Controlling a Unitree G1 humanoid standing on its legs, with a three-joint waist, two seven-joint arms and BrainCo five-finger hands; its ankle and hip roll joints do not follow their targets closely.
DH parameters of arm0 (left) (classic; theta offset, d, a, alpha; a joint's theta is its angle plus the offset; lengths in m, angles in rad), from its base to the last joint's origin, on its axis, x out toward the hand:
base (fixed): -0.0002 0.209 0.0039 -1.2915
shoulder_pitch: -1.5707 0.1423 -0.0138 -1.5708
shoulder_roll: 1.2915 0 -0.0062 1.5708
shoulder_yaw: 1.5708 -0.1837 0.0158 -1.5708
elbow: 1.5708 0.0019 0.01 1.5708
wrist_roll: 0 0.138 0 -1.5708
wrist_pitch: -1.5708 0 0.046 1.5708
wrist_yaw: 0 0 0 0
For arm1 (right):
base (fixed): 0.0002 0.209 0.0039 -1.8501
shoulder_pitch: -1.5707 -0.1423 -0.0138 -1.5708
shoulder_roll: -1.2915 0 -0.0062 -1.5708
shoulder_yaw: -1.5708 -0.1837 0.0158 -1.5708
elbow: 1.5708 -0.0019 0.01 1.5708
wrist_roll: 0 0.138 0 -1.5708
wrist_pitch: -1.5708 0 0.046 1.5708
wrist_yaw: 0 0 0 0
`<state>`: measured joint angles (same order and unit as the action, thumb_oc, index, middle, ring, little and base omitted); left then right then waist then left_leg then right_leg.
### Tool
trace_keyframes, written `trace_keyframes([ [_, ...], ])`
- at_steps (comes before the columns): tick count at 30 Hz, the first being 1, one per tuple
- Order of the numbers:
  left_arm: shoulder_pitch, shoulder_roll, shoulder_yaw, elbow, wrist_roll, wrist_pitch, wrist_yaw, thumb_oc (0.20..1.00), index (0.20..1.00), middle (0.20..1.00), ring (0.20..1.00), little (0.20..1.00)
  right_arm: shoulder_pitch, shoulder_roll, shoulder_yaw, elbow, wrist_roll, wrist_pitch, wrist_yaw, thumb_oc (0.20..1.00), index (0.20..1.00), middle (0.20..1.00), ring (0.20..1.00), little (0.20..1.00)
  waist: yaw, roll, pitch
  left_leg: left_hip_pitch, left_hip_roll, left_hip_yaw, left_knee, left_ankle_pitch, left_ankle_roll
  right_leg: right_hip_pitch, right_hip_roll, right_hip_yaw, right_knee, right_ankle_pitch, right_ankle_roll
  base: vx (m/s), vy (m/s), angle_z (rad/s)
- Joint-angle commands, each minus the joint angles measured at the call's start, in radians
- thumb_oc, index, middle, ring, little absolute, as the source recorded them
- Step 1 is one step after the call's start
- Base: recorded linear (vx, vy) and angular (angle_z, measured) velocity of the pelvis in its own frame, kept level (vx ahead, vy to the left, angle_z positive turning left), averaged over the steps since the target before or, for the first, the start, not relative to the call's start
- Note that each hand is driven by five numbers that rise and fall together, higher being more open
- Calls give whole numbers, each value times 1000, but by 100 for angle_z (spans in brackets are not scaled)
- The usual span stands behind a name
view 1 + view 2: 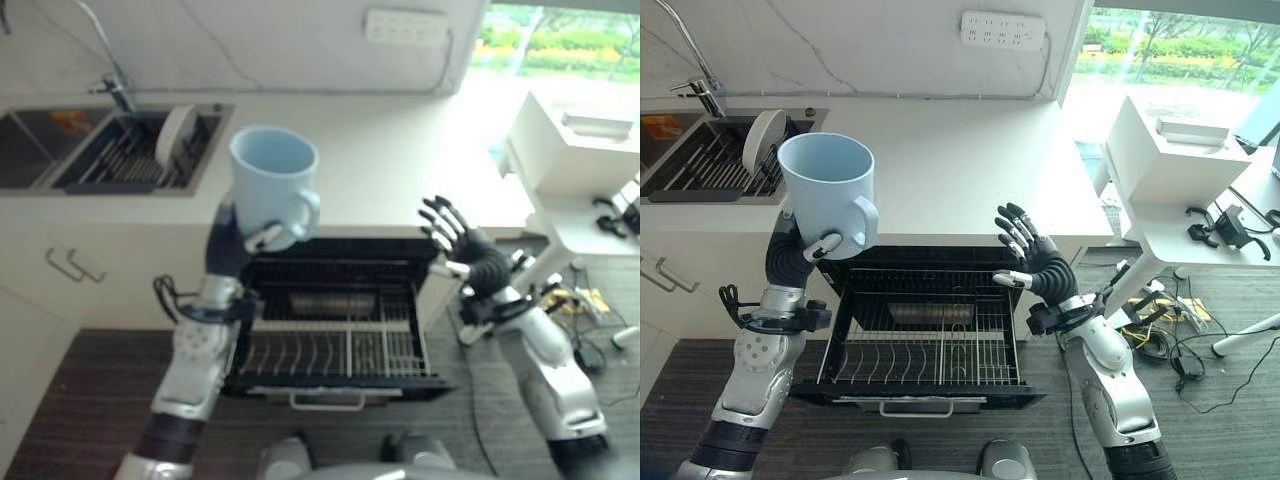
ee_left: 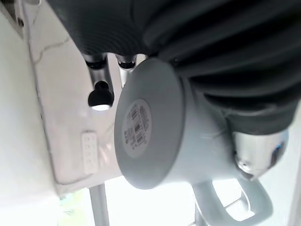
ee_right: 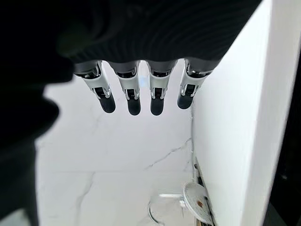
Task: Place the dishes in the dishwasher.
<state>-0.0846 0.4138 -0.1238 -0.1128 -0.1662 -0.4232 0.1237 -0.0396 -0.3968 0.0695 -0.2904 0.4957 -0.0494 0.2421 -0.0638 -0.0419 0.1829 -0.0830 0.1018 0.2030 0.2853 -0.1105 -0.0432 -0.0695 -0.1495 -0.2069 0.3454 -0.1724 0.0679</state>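
Mug: one pale blue mug (image 1: 830, 190), upright, gripped in left hand (image 1: 792, 250) above dishwasher rack (image 1: 925, 345).
Right hand (image 1: 1032, 255): fingers spread, empty.
Plates: one, in sink rack (image 1: 762, 140).
Surface: white countertop (image 1: 960, 170).

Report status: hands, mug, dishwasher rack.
Left hand shut on blue mug, upright above open dishwasher rack. Right hand open, empty. Nothing in the way.

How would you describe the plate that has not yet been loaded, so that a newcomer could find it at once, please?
Start at the sink set into the counter, under the tap at the far left. A dark rack sits in it, and the white plate stands on edge at the rack's right end. It is the one round white dish there, unlike the pale blue mug held up in the left hand.
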Motion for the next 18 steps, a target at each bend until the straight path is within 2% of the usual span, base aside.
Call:
trace_keyframes([
  [1,-51,26,-27,-20,169,-58,197,200,200,200,200,200,-48,1,-14,-58,51,-61,-63,1000,1000,1000,1000,1000,17,-2,-12,67,78,-6,15,-115,-26,21,-41,28,-45,11,102,61,3,-6],
  [5,-78,32,-74,21,335,-41,314,200,200,200,200,200,-80,-4,13,-55,69,-54,-98,1000,1000,1000,1000,1000,26,-15,-20,79,75,-1,15,-124,-18,30,-39,37,-45,12,105,42,-23,-6],
  [9,-111,36,-131,57,421,-15,375,200,200,200,200,200,-121,-4,48,-52,95,-39,-121,1000,1000,1000,1000,1000,34,-23,-25,91,75,8,15,-130,-13,39,-41,38,-45,14,109,49,-36,-14],
  [13,-128,41,-171,75,517,-34,436,200,200,200,200,200,-159,8,79,-50,126,-25,-143,1000,1000,1000,1000,1000,43,-26,-30,97,75,12,15,-133,-11,44,-43,38,-45,15,110,39,-29,-1],
  [18,-144,43,-208,87,568,-41,479,200,200,200,200,200,-195,30,113,-29,129,-13,-166,1000,1000,1000,1000,1000,49,-28,-36,104,75,12,15,-137,-10,50,-42,40,-45,13,109,44,-14,0],
])
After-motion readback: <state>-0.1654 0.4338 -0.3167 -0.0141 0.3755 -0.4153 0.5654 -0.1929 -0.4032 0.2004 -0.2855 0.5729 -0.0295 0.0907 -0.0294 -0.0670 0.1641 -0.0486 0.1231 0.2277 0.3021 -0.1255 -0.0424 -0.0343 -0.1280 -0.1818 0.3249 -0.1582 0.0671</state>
